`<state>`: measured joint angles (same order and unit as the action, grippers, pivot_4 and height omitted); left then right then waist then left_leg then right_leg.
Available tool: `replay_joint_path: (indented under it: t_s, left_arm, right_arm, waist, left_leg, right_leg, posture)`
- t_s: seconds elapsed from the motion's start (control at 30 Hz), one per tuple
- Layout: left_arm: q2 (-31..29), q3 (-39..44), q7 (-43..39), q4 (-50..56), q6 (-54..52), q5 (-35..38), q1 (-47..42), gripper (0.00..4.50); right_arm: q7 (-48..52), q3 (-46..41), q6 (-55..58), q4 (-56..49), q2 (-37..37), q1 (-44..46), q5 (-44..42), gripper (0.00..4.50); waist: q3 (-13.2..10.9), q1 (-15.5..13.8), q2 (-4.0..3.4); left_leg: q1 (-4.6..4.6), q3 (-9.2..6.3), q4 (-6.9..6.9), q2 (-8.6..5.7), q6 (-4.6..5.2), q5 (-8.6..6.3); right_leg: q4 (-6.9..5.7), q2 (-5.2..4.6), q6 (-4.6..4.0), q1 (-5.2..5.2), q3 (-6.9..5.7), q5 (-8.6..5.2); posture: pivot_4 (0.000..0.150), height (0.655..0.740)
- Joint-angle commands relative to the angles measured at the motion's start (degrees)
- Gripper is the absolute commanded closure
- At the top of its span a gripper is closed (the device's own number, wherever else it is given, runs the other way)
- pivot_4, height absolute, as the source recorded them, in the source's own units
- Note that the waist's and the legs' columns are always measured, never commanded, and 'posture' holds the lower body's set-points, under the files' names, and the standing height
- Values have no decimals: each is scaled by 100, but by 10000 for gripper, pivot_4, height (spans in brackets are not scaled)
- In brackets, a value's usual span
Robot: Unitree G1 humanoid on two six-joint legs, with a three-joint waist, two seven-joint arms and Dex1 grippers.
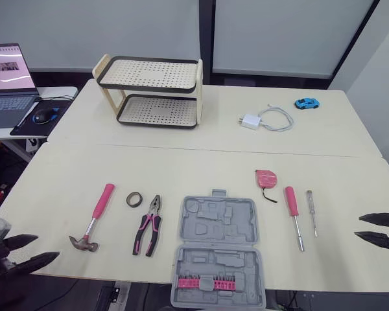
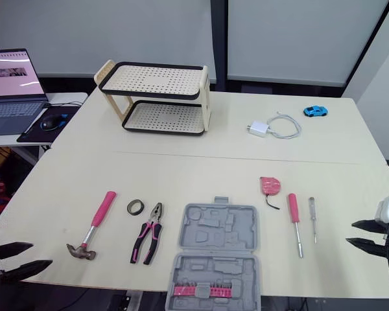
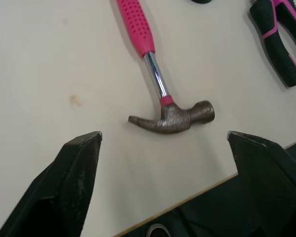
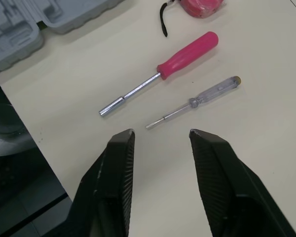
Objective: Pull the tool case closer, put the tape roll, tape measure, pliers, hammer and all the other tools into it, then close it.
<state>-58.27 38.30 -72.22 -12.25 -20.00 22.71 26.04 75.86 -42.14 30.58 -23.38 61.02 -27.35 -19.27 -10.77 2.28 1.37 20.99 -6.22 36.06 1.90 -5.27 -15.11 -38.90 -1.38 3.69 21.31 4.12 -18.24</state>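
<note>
Lying open at the near edge of the pale counter (image 1: 181, 162), between the pink-and-black pliers (image 1: 149, 227) and the pink-handled screwdriver (image 1: 292, 206), the grey moulded plastic tool case (image 1: 218, 249) looks light, stiff and apt to slide. Its side walls seem the surest hold. The left tool (image 1: 45, 247) and right tool (image 1: 358, 227) both hang released, grasping nothing. The case's front rim is just in view, so the overhang can be seen.
</note>
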Motion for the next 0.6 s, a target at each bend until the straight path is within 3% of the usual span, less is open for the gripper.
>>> replay_joint_path:
  t_s: [0.03,0.13,0.23,0.6]
  left_arm:
    - [45,288,-45,48,34,106,72,0]
    - [109,365,-26,10,114,84,161,0]
    - [125,368,-1,-30,232,26,193,0]
    - [-7,-424,-57,583,787,-102,-547,0]
  right_arm:
    - [121,-175,46,-41,145,108,-127,16972]
    - [131,-73,38,-28,182,216,-141,10103]
    - [93,56,45,-26,207,327,-152,212]
    - [-389,1230,141,-947,56,1526,-818,212]
  waist:
    - [0,-2,0]
    - [-1,-3,1]
    - [-1,-5,1]
    - [0,-31,-1]
  left_leg:
    - [0,0,0,0,0,0]
    - [0,2,-1,0,-1,0]
    - [0,2,-2,1,-1,-1]
    - [-1,0,-1,2,-1,0]
  right_leg:
    - [0,0,0,0,0,0]
    - [0,0,-1,1,1,-1]
    - [0,0,-3,1,0,-3]
    - [-4,1,-11,1,0,4]
  posture:
    - [1500,7350]
    - [1500,7350]
    - [1500,7350]
    - [1500,7350]
